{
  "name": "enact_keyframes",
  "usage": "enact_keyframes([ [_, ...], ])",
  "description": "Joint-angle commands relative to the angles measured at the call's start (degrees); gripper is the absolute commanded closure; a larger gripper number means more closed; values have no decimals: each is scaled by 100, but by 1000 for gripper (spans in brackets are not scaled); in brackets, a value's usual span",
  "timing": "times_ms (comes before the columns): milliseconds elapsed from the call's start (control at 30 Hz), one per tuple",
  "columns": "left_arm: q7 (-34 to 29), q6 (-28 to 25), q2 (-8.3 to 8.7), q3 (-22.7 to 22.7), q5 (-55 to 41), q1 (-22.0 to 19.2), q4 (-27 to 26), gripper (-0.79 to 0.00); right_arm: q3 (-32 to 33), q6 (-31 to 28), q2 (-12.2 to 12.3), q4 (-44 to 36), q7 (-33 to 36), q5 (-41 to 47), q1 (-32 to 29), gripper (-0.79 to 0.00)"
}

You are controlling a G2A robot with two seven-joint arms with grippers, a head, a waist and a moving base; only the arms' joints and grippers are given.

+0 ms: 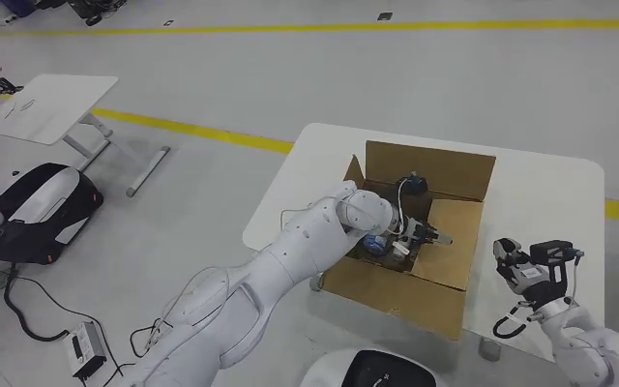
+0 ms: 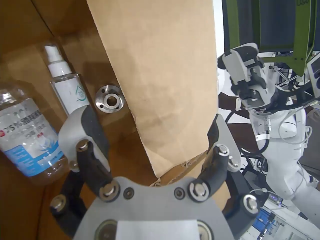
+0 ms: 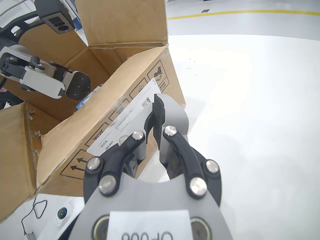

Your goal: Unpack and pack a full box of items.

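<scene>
An open cardboard box [image 1: 447, 172] stands on the white table [image 1: 542, 193]. My left gripper [image 2: 150, 123] hangs open inside the box, its fingers either side of an inward-folded flap [image 2: 155, 58], holding nothing. On the box floor beside it lie a large clear bottle with a blue label [image 2: 22, 136], a small spray bottle [image 2: 65, 81] and a round metal flange [image 2: 109, 99]. In the top view the left gripper [image 1: 424, 235] sits over the box interior. My right gripper [image 3: 156, 116] is shut and empty, hovering outside the box's labelled side wall [image 3: 130, 111]; the top view has the right gripper [image 1: 532, 263] right of the box.
The box's tall rear flap [image 3: 120, 11] stands upright. Bare white tabletop [image 3: 250, 101] stretches to the right of the box. A second white table [image 1: 48, 106] stands far left on the floor, with a yellow floor line [image 1: 193, 128] behind.
</scene>
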Motion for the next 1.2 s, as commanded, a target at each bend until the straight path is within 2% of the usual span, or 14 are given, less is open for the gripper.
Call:
enact_keyframes([
  [0, -46, -105, -34, -8, -132, -42, 164, -785, -93, -49, -20, 99, -59, -17, 82, 0],
  [633, -300, -786, -305, 6, -884, -187, 1164, -785, -347, -93, -92, 232, -115, -61, 205, 0],
  [933, -514, -1078, -399, -76, -1325, -208, 1261, -785, -371, -149, -103, 250, -85, -69, 225, 0],
  [1167, -838, -1173, -406, -246, -1747, -216, 1326, -785, -367, -173, -109, 257, -64, -52, 234, 0],
])
